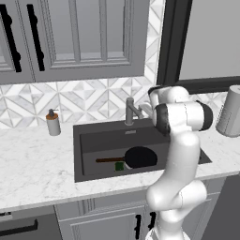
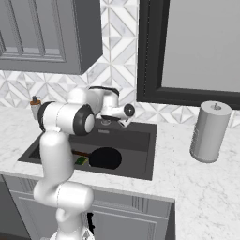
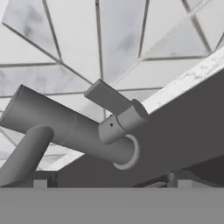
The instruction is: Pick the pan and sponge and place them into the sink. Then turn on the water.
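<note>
Standing wide apart, the two fingertips (image 3: 40,180) of the gripper (image 3: 111,181) held nothing; the grey faucet (image 3: 74,127) lay just beyond them, its side lever (image 3: 107,97) jutting out above the base, and no finger was seen touching it. From the right base view the gripper (image 2: 121,114) hung at the back rim of the sink (image 2: 140,154), close over the faucet's foot.

Down in the sink (image 1: 93,140), the pan (image 1: 139,157) sat toward the front wall, right of the middle, its reddish-brown handle pointing toward the left wall. The sponge (image 1: 120,166) lay against the pan at the front edge of the basin, where the handle met the pan. The right base view showed the same pair: pan (image 2: 105,158) near the front wall, sponge (image 2: 83,160) touching its left side. No stream ran from the spout.

Marble counter (image 1: 33,164) ran to both sides of the basin. A soap bottle (image 1: 53,123) with a dark grey pump stood upright on the counter at the back, left of the sink. A grey paper towel roll (image 2: 210,131) stood upright on the counter right of the sink. Behind ran a diamond-patterned tile backsplash (image 1: 89,101), grey wall cabinets (image 1: 70,37) above it, and a dark-framed window (image 2: 197,47) to the right.
</note>
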{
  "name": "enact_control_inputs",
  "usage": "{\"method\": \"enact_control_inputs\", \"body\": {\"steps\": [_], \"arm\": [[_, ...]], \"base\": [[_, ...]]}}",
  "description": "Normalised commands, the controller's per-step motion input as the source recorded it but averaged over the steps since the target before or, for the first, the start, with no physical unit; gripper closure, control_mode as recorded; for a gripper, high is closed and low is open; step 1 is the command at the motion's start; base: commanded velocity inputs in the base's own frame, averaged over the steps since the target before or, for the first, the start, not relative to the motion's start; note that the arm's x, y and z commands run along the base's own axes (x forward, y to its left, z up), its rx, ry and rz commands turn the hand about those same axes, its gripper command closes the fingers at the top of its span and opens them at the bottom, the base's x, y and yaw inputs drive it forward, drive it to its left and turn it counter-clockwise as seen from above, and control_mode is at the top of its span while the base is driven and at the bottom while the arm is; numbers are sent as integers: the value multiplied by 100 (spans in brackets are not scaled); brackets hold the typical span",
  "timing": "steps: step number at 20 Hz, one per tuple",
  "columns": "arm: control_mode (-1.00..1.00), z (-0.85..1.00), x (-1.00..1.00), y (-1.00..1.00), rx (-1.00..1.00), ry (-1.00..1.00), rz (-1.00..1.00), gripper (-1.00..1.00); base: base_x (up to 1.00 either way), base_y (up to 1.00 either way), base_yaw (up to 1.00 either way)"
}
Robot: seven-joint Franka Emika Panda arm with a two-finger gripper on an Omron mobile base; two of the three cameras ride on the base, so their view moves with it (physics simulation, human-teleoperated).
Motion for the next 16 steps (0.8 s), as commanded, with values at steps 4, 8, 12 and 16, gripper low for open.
{"method": "enact_control_inputs", "body": {"steps": [4,8,12,16], "arm": [[-100,-4,42,0,0,0,0,-100],[-100,-7,39,0,0,0,0,-100],[-100,-9,38,0,1,0,0,-100],[-100,-12,36,0,1,0,0,-100]], "base": [[0,0,0],[0,0,0],[0,0,0],[0,0,0]]}}
